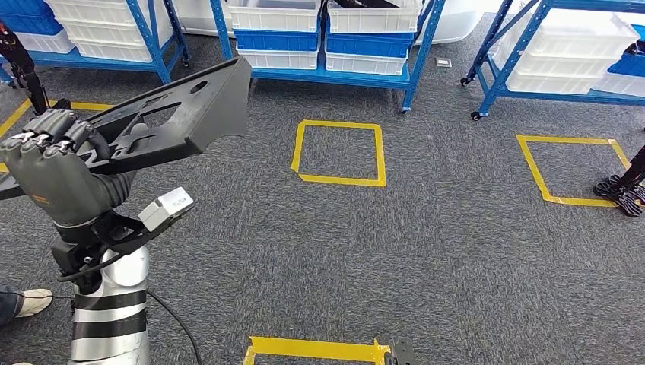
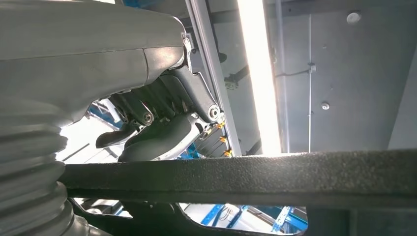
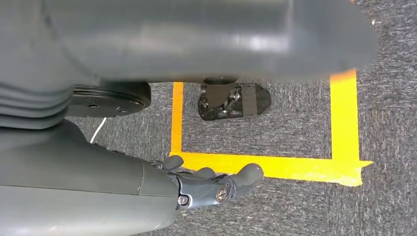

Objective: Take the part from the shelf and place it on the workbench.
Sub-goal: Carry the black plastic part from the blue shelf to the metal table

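My left hand (image 1: pixel 53 171) is clamped on the long edge of the part (image 1: pixel 179 114), a flat black plate with cut-outs that I carry raised above the carpet (image 1: pixel 426 251), one end toward the blue shelves (image 1: pixel 335 46). It looks stiff and fairly light, but held at the end it would lever against my fingers, so my present hold nearer its middle seems safer. My right hand (image 3: pixel 211 184) hangs loose over the yellow tape (image 3: pixel 275 164), fingers apart, holding nothing.

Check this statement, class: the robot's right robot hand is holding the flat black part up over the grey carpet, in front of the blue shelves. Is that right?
Wrong in one respect: the left robot hand holds the flat black part, as the head view shows. The right robot hand hangs empty above the carpet. The blue shelves do stand behind.
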`<state>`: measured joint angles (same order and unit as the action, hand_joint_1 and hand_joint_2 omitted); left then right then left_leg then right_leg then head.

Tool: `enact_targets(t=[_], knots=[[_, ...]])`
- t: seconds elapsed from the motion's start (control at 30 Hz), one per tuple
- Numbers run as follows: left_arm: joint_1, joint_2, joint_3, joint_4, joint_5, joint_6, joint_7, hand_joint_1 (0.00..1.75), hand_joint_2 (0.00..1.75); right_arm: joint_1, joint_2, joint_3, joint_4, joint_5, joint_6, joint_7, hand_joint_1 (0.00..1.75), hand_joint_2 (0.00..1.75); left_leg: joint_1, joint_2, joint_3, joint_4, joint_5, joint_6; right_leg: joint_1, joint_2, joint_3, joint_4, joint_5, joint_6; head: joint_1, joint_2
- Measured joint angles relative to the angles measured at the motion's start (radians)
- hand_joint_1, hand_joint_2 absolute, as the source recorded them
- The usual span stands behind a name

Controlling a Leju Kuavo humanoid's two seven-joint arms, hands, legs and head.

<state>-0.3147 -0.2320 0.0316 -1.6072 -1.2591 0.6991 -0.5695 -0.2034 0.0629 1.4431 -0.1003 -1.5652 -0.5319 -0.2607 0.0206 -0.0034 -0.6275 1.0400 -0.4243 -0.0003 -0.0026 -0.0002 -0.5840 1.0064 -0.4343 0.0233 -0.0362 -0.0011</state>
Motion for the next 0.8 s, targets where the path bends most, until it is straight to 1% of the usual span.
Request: enact_targets(t=[0.07, 0.1, 0.13, 0.2, 0.23, 0.27, 0.3, 0.33, 0.37, 0.4, 0.43, 0.47, 0.5, 0.53, 0.57, 0.6, 0.63, 0.67, 0.7, 0.77, 0.8], knots=[[0.000, 0.000, -0.002, 0.000, -0.002, 0.000, 0.005, 1.75, 1.75, 0.000, 0.000, 0.000, 0.000, 0.000, 0.000, 0.001, 0.00, 0.00, 0.000, 0.000, 0.000, 0.000, 0.000, 0.000, 0.000, 0.000, -0.001, 0.001, 0.000, 0.000, 0.000, 0.000], [0.000, 0.000, -0.002, 0.000, -0.003, 0.000, 0.007, 1.75, 1.75, 0.000, 0.000, 0.000, 0.000, 0.000, 0.000, 0.002, 0.00, 0.00, -0.002, 0.000, -0.001, 0.001, 0.000, 0.001, -0.001, 0.000, 0.000, -0.001, 0.001, 0.002, 0.000, 0.000], [-0.001, 0.000, -0.003, 0.000, -0.005, 0.000, 0.008, 1.75, 1.75, 0.000, 0.001, 0.000, 0.000, 0.000, 0.000, 0.003, 0.00, 0.00, -0.003, 0.000, -0.001, 0.001, 0.000, 0.004, -0.003, 0.000, 0.001, -0.004, 0.003, 0.005, 0.000, 0.000], [-0.002, 0.001, -0.004, 0.000, -0.008, 0.000, 0.009, 1.75, 1.75, 0.000, 0.001, 0.000, 0.000, 0.000, 0.000, 0.004, 0.00, 0.00, -0.003, 0.000, 0.003, -0.012, 0.007, 0.015, -0.003, 0.000, 0.002, -0.007, 0.005, 0.012, 0.000, 0.000], [-0.003, 0.001, -0.004, 0.000, -0.008, 0.000, 0.009, 1.75, 1.75, -0.001, 0.000, 0.000, 0.000, 0.000, 0.000, 0.004, 0.00, 0.00, 0.001, 0.001, 0.007, -0.025, 0.015, 0.021, -0.003, 0.000, -0.006, 0.006, -0.005, 0.012, 0.000, 0.000], [-0.005, 0.001, -0.005, 0.000, -0.008, 0.000, 0.009, 1.75, 1.75, -0.001, -0.001, 0.000, 0.000, 0.000, 0.000, 0.004, 0.00, 0.00, 0.005, 0.003, 0.010, -0.036, 0.022, 0.026, -0.002, 0.000, -0.023, 0.038, -0.023, 0.010, 0.001, 0.000], [-0.006, 0.001, -0.005, 0.000, -0.008, 0.000, 0.009, 1.75, 1.75, 0.000, -0.001, 0.000, 0.000, 0.000, 0.000, 0.004, 0.00, 0.00, 0.008, 0.004, 0.011, -0.042, 0.027, 0.028, -0.003, 0.000, -0.049, 0.092, -0.051, 0.007, 0.003, 0.000], [-0.007, 0.001, -0.006, 0.000, -0.008, 0.000, 0.009, 1.75, 1.75, 0.000, -0.002, 0.000, 0.000, 0.000, 0.000, 0.005, 0.00, 0.00, 0.008, 0.004, 0.009, -0.044, 0.029, 0.028, -0.006, 0.000, -0.081, 0.160, -0.082, 0.005, 0.004, 0.000], [-0.006, 0.001, -0.006, 0.001, -0.008, 0.000, 0.009, 1.75, 1.75, 0.001, -0.002, 0.000, 0.000, 0.000, 0.000, 0.006, 0.00, 0.00, 0.009, 0.004, 0.005, -0.044, 0.031, 0.026, -0.010, 0.000, -0.110, 0.224, -0.106, 0.006, 0.005, 0.000], [-0.005, 0.001, -0.006, 0.002, -0.008, 0.000, 0.009, 1.75, 1.75, 0.003, -0.003, 0.000, 0.000, 0.000, 0.000, 0.006, 0.00, 0.00, 0.010, 0.004, 0.003, -0.044, 0.032, 0.024, -0.015, 0.000, -0.129, 0.266, -0.119, 0.011, 0.005, 0.000], [-0.005, 0.001, -0.006, 0.003, -0.008, 0.000, 0.009, 1.75, 1.75, 0.004, -0.004, 0.000, 0.000, 0.000, 0.000, 0.006, 0.00, 0.00, 0.012, 0.004, 0.000, -0.043, 0.034, 0.020, -0.020, 0.000, -0.129, 0.269, -0.117, 0.020, 0.005, 0.000], [-0.004, 0.001, -0.006, 0.004, -0.008, 0.000, 0.009, 1.75, 1.75, 0.005, -0.005, 0.000, 0.000, 0.000, 0.000, 0.006, 0.00, 0.00, 0.015, 0.004, -0.002, -0.043, 0.036, 0.015, -0.026, 0.000, -0.107, 0.229, -0.099, 0.033, 0.005, 0.000], [-0.004, 0.001, -0.006, 0.006, -0.008, 0.000, 0.009, 1.75, 1.75, 0.005, -0.006, 0.000, 0.000, 0.000, 0.000, 0.006, 0.00, 0.00, 0.020, 0.004, -0.004, -0.041, 0.037, 0.008, -0.033, -0.001, -0.069, 0.159, -0.073, 0.046, 0.006, 0.000], [-0.004, 0.001, -0.006, 0.006, -0.008, 0.000, 0.009, 1.75, 1.75, 0.004, -0.006, 0.000, 0.000, 0.000, 0.000, 0.006, 0.00, 0.00, 0.023, 0.003, -0.005, -0.040, 0.038, -0.001, -0.038, -0.002, -0.031, 0.090, -0.050, 0.058, 0.006, 0.000], [-0.005, 0.001, -0.006, 0.007, -0.009, 0.000, 0.009, 1.75, 1.75, 0.004, -0.005, 0.000, 0.000, 0.000, 0.000, 0.006, 0.00, 0.00, 0.024, 0.003, -0.007, -0.037, 0.038, -0.011, -0.041, -0.001, -0.002, 0.037, -0.032, 0.061, 0.009, 0.000], [-0.005, 0.001, -0.006, 0.007, -0.009, 0.000, 0.009, 1.75, 1.75, 0.003, -0.004, 0.000, -0.001, 0.000, 0.000, 0.007, 0.00, 0.00, 0.023, 0.002, -0.009, -0.034, 0.037, -0.021, -0.043, 0.001, 0.012, 0.009, -0.022, 0.057, 0.009, 0.000], [-0.006, 0.002, -0.006, 0.007, -0.010, 0.000, 0.009, 1.75, 1.75, 0.003, -0.002, 0.000, -0.001, 0.000, 0.000, 0.007, 0.00, 0.00, 0.021, 0.001, -0.010, -0.034, 0.037, -0.025, -0.043, 0.003, 0.013, 0.005, -0.020, 0.049, 0.009, 0.000], [-0.007, 0.002, -0.006, 0.007, -0.012, 0.000, 0.008, 1.75, 1.75, 0.004, -0.001, 0.000, -0.001, 0.000, 0.000, 0.007, 0.00, 0.00, 0.020, 0.001, -0.010, -0.034, 0.039, -0.021, -0.043, 0.005, 0.013, 0.003, -0.016, 0.040, 0.007, 0.000], [-0.007, 0.002, -0.006, 0.007, -0.013, 0.000, 0.008, 1.75, 1.75, 0.004, 0.000, 0.000, -0.001, 0.000, 0.000, 0.007, 0.00, 0.00, 0.020, 0.001, -0.010, -0.037, 0.042, -0.011, -0.043, 0.006, 0.012, 0.004, -0.013, 0.035, 0.004, 0.000], [-0.007, 0.002, -0.006, 0.007, -0.015, 0.000, 0.008, 1.75, 1.75, 0.005, 0.002, 0.000, -0.001, 0.001, 0.001, 0.007, 0.00, 0.00, 0.020, 0.001, -0.009, -0.043, 0.050, 0.019, -0.038, 0.008, 0.009, 0.005, -0.010, 0.029, 0.002, 0.000], [-0.008, 0.002, -0.006, 0.007, -0.015, 0.000, 0.007, 1.75, 1.75, 0.005, 0.002, 0.000, -0.001, 0.001, 0.003, 0.007, 0.00, 0.00, 0.021, 0.002, -0.008, -0.044, 0.051, 0.028, -0.035, 0.008, 0.007, 0.005, -0.009, 0.026, 0.002, 0.000]])
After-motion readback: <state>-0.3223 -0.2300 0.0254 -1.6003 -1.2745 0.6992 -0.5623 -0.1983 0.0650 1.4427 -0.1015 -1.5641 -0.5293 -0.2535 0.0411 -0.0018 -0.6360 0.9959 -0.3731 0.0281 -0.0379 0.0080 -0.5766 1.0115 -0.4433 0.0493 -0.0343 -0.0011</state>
